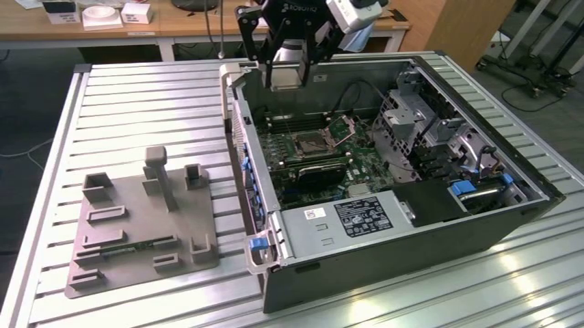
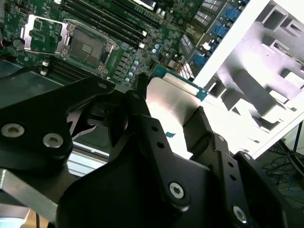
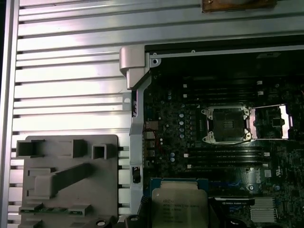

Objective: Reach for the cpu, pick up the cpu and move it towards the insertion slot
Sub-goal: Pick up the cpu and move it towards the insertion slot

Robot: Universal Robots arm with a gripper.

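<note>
Cpu clamped in the claw, held in the air above the open computer case, near its rear corner. Socket sits open on the green board, hinged plate flipped aside. Best keep the chip level, grip steady, line up square over the socket.

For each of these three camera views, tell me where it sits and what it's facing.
Exterior view: off the arm, above the slatted table, facing the open computer case and black gripper.
Second wrist view: behind the fingers, which hold the silver square cpu.
First wrist view: looking down on the silver-framed insertion slot.
Both wrist views share cpu and slot.
</note>
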